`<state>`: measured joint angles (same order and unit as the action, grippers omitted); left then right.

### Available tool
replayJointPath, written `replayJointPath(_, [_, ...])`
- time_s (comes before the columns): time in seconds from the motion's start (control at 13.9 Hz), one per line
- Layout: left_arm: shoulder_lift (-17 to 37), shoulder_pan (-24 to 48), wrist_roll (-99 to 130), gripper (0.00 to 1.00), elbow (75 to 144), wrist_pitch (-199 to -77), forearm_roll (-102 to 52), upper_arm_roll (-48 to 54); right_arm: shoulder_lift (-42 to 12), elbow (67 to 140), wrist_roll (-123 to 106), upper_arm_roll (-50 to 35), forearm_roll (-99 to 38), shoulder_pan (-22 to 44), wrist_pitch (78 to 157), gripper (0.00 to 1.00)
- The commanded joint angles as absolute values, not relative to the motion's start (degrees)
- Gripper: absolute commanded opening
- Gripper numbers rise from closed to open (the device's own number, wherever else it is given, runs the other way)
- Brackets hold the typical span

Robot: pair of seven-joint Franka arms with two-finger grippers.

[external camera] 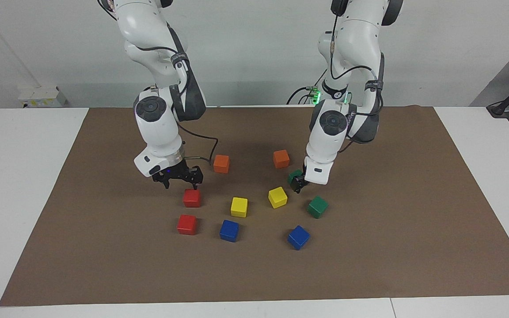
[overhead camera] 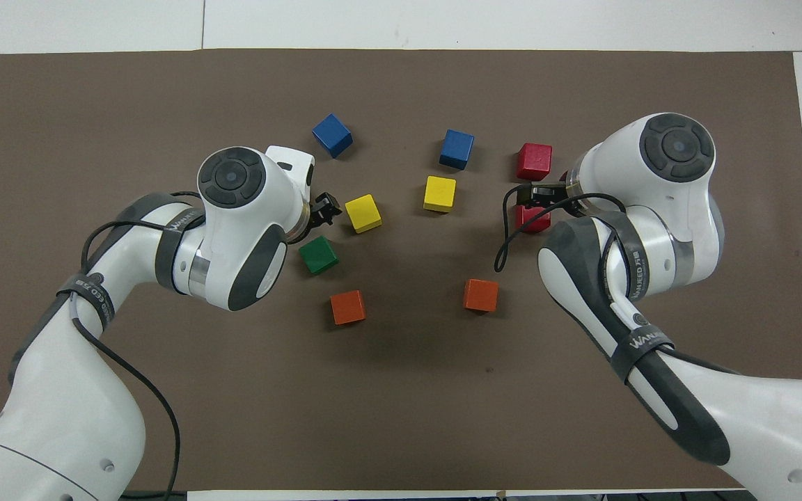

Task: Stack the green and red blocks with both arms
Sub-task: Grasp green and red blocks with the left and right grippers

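Two red blocks lie toward the right arm's end: one [external camera: 191, 198] nearer to the robots, one [external camera: 187, 224] farther. My right gripper [external camera: 184, 182] is open and empty, just above the nearer red block; in the overhead view [overhead camera: 537, 200] it partly covers that block [overhead camera: 533, 220]. Two green blocks lie toward the left arm's end: one [external camera: 294, 175] nearer, one [external camera: 317, 206] farther. My left gripper [external camera: 298, 184] hangs low between them, close beside the nearer green block [overhead camera: 318, 255]. The farther green block is hidden under the left arm in the overhead view.
Two orange cubes [external camera: 221, 164] [external camera: 281, 159] lie nearest the robots. Two yellow cubes [external camera: 239, 207] [external camera: 277, 197] sit mid-mat, and two blue cubes [external camera: 229, 230] [external camera: 298, 237] lie farthest out. All rest on a brown mat [external camera: 391, 247].
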<state>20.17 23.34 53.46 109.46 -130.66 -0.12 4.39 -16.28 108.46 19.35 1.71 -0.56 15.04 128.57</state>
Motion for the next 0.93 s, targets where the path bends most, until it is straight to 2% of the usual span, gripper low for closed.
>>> replayJointPath(0.0, [19.2, 26.6, 58.0, 1.0, 114.1, -135.0, 1.1, 3.6, -18.9, 108.9, 21.4, 1.8, -1.1, 16.3, 131.9, 1.0])
replayJointPath(0.07, [19.2, 26.6, 58.4, 0.99, 114.1, -135.0, 1.1, 3.6, -19.5, 108.9, 21.4, 1.8, -1.2, 16.3, 132.8, 1.0])
replayJointPath(0.14, [19.2, 26.7, 58.5, 0.84, 114.5, -134.9, 1.1, 3.6, -20.0, 108.9, 21.4, 1.8, -1.1, 16.3, 133.1, 1.0])
replayJointPath(0.22, [19.0, 26.7, 58.7, 0.61, 115.0, -134.7, 1.1, 3.6, -20.1, 109.0, 21.3, 1.8, -1.1, 16.3, 133.3, 1.0])
replayJointPath(0.29, [18.9, 26.8, 58.9, 0.11, 115.0, -133.8, 1.1, 3.6, -20.3, 109.1, 20.9, 1.8, -1.1, 16.3, 133.4, 1.0])
replayJointPath(0.36, [18.9, 26.7, 59.3, 0.0, 114.4, -132.6, 1.1, 3.6, -20.3, 109.4, 20.8, 1.8, -1.1, 16.4, 133.4, 1.0])
replayJointPath(0.5, [17.6, 25.8, 58.2, 0.0, 113.0, -126.8, 1.5, 3.1, -20.4, 110.9, 20.9, 1.8, -1.1, 16.4, 135.4, 1.0])
replayJointPath(0.57, [14.6, 24.1, 54.2, 0.0, 112.7, -123.0, 1.8, 2.8, -20.6, 112.4, 20.9, 1.8, -1.1, 16.5, 137.6, 1.0])
replayJointPath(0.72, [9.4, 16.1, 37.7, 0.0, 111.7, -115.7, 1.8, 2.9, -21.2, 114.0, 21.1, 1.8, -1.1, 17.4, 140.9, 0.96])
replayJointPath(0.79, [9.1, 12.9, 29.7, 0.0, 110.2, -113.1, 1.8, 2.9, -21.2, 114.0, 21.0, 1.8, -1.1, 17.4, 140.8, 0.83])
replayJointPath(0.86, [9.2, 10.0, 21.3, 0.0, 108.2, -110.2, 1.8, 2.7, -21.2, 114.0, 21.0, 1.8, -1.1, 17.4, 140.8, 0.56])
